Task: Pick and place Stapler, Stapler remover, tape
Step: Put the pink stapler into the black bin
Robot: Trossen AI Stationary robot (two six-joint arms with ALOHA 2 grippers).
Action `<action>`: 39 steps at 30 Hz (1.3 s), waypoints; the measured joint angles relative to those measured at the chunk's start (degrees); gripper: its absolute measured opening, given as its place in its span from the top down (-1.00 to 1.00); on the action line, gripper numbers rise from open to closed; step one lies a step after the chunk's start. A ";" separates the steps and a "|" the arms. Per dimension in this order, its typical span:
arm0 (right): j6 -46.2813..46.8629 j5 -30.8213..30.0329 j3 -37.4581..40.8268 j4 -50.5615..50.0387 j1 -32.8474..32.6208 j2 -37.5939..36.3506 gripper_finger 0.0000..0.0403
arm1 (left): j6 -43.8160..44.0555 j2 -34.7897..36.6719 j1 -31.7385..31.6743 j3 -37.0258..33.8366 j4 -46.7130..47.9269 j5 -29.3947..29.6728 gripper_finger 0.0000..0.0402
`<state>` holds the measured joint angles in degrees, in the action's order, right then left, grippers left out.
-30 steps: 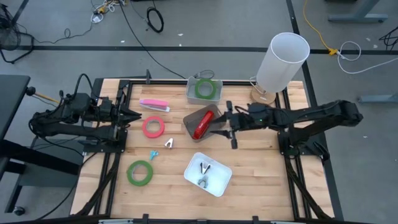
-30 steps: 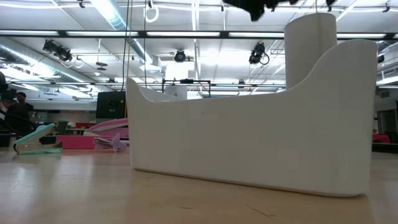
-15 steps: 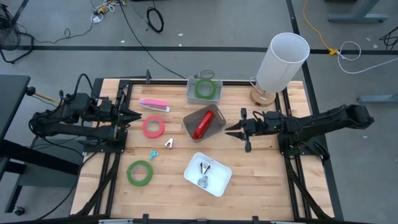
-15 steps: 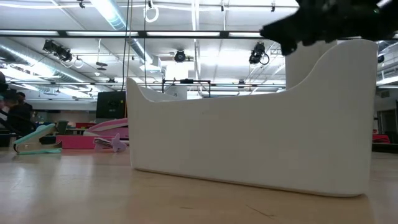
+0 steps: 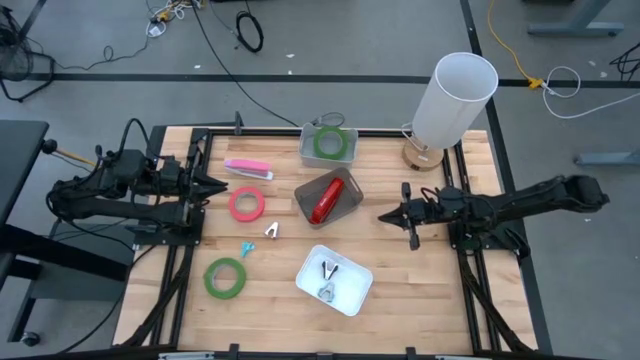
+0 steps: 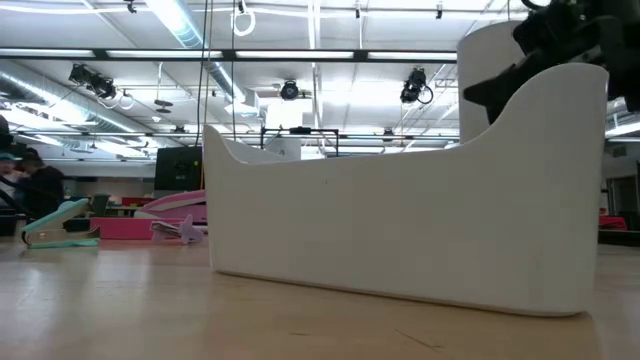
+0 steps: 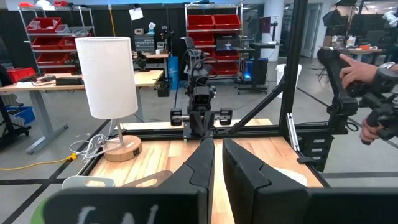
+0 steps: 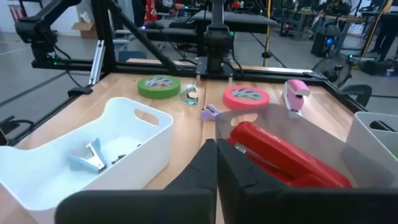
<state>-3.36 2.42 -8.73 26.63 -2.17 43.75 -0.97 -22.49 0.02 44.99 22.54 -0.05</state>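
The right gripper point(image 5: 384, 215) hangs over bare wood on the right half of the counter point(image 5: 420, 290), well apart from the grey tray point(image 5: 345, 205) it points toward. Its fingers point(image 8: 233, 177) lie pressed together with nothing between them. The left gripper point(image 5: 218, 186) waits at the counter's left edge, just beside the pink stapler point(image 5: 247, 168); its fingers point(image 7: 205, 165) are likewise drawn close, leaving only a thin slit, and hold nothing.

A red stapler point(image 5: 323, 201) lies inside the grey tray near the middle of the counter. One green tape roll point(image 5: 327, 142) sits in a clear bin point(image 5: 305, 150) at the far edge. The red-pink tape roll point(image 5: 246, 204) lies flat on the wood between the left gripper and the grey tray, and the second green tape roll point(image 5: 225, 277) lies nearer the front left corner. Between those two rolls are a small blue staple remover point(image 5: 245, 247) and a pale one point(image 5: 272, 230), both loose on the wood. The white bin point(image 5: 352, 292) at the front holds two more staple removers point(image 5: 328, 278) (one light blue in the right wrist view).

A white lamp point(image 5: 452, 98) stands at the far right corner. In the low view the white bin fills most of the frame, with the right arm showing dark above its rim.
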 joint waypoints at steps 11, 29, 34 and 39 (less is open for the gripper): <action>-0.52 0.00 5.73 0.39 0.00 -6.55 0.99 | 0.00 0.00 0.00 0.00 0.00 -0.01 0.83; -1.66 -0.07 7.89 -2.82 0.00 -16.90 0.99 | 0.00 0.00 0.01 0.00 0.01 -0.01 0.83; -1.61 -0.06 7.89 -8.15 0.00 -21.65 0.99 | 0.00 -0.01 -0.01 0.00 0.01 0.00 0.83; -1.61 -0.07 7.89 -12.64 0.00 -25.49 0.99 | 0.00 0.01 0.01 0.00 0.01 -0.01 0.83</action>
<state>-4.97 2.35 -0.84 13.99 -2.17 18.25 -0.97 -22.48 0.03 44.99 22.55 -0.05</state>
